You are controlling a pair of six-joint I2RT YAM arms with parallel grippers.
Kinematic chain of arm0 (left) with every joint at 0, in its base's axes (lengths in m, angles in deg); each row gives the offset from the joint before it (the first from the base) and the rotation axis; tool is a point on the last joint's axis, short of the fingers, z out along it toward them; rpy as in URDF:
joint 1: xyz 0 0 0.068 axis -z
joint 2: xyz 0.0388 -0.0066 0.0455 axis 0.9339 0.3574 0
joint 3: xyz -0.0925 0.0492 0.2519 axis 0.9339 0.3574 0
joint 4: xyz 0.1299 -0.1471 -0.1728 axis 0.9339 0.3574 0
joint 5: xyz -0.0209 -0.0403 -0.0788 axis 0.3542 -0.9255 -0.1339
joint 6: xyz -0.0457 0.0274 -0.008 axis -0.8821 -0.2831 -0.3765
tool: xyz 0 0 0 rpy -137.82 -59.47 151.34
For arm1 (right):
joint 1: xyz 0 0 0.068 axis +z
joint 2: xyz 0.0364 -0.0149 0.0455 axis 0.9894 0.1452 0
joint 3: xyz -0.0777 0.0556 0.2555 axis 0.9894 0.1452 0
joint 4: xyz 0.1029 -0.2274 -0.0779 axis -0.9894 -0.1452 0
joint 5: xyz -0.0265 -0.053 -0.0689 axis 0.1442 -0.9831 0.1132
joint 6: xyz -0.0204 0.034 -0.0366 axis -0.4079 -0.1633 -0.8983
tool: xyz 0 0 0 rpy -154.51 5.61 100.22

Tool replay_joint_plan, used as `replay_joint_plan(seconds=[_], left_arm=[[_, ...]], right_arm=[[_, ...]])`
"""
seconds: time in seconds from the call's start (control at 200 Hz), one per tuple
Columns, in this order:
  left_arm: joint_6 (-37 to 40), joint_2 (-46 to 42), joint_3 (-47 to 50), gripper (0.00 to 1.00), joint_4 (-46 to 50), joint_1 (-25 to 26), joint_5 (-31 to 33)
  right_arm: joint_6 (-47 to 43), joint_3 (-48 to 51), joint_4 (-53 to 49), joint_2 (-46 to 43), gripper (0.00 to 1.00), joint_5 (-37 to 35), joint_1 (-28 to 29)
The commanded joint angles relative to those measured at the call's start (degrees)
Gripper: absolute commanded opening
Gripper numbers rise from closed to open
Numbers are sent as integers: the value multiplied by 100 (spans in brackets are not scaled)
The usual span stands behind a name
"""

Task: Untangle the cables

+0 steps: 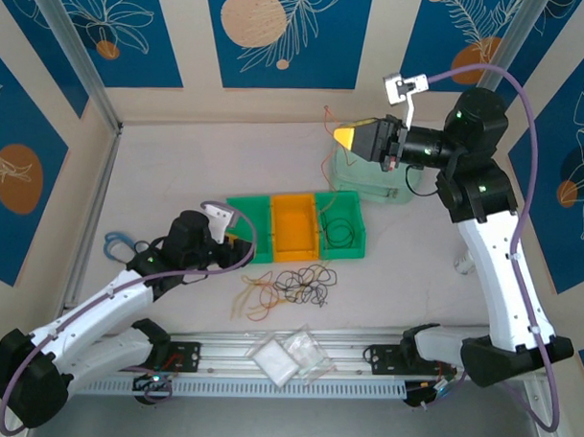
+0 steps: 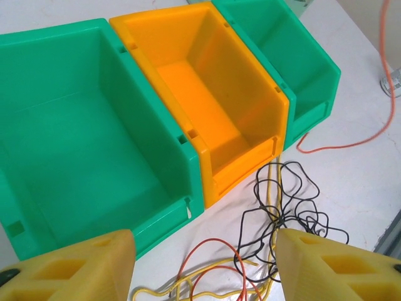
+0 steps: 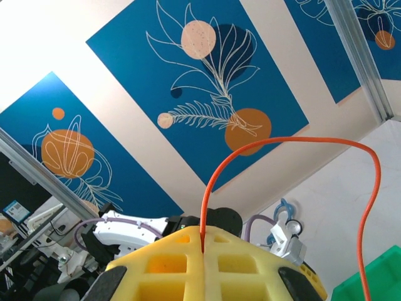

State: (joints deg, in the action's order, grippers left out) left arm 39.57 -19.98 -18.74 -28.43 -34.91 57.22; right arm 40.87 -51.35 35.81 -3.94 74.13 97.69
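The cables lie tangled on the table in front of the bins: a black knot [image 1: 304, 279] with yellow and orange strands [image 1: 256, 296] to its left. My left gripper [image 1: 236, 240] hovers low by the left green bin, open, its yellow fingers [image 2: 69, 266] either side of the black tangle [image 2: 288, 207] and an orange loop [image 2: 213, 251], touching neither. My right gripper [image 1: 348, 137] is raised at the back, shut on one orange cable [image 3: 282, 141] pinched between its pads [image 3: 202, 241]. That cable [image 2: 351, 144] trails down to the table. Another black cable [image 1: 341, 230] lies in the right green bin.
Three bins stand in a row: green [image 1: 246, 209], orange [image 1: 294, 201], green [image 1: 353, 245]. A pale clear bin [image 1: 370, 178] sits under the right gripper. Clear plastic bags [image 1: 287, 357] lie on the front rail. A coiled blue cable [image 1: 118, 243] lies at the left.
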Motion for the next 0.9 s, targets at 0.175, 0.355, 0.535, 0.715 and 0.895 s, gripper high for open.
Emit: replay_joint_plan(seconds=[0.175,0.355,0.535,0.715,0.895], left_arm=[[209,-68,-172,61,292,35,197],[241,-125,-128,61,370,30,274],[266,-162,-84,61,374,30,336],[278,-149,-138,63,449,30,429],[307,-180,-172,66,515,15,543]], right_arm=[[661,-124,1019,627,0,232,-45],[560,-86,1012,963,0,106,-30],[372,249,934,1225,0,-70,9],[262,773,911,1449,0,-184,197],[290,1392,1061,1587,0,-218,454]])
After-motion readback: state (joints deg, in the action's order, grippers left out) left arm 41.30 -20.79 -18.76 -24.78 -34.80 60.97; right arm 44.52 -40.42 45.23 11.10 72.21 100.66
